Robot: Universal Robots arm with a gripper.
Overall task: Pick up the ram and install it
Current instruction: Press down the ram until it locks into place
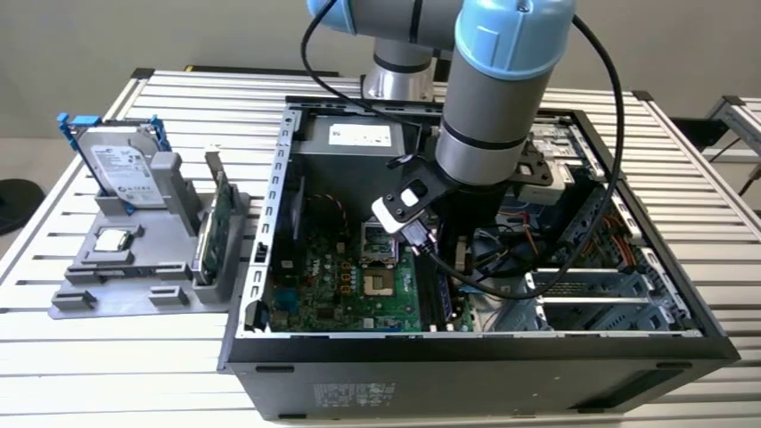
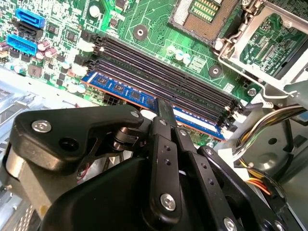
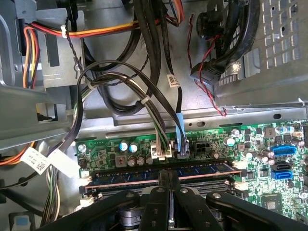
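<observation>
The ram [image 2: 120,88] is a long narrow stick with dark chips, and its board looks blue in both wrist views. It lies along the outermost of the black motherboard slots [image 2: 159,67], at the board's edge. A pale strip shows along its lower edge [image 3: 125,180] above the slot. My gripper [image 2: 166,109] is shut on the ram's middle from above, its black fingers pressed together over the top edge [image 3: 168,177]. In the exterior view the arm reaches down into the open computer case, with the gripper [image 1: 450,259] low over the green motherboard [image 1: 345,276].
On the exterior view's left, a grey holder [image 1: 119,267] carries a blue-framed hard drive [image 1: 119,165], a square silver processor [image 1: 113,239] and a green board standing on edge [image 1: 220,227]. Bundled cables [image 3: 144,86] and the open processor socket [image 2: 207,12] lie close to the slots.
</observation>
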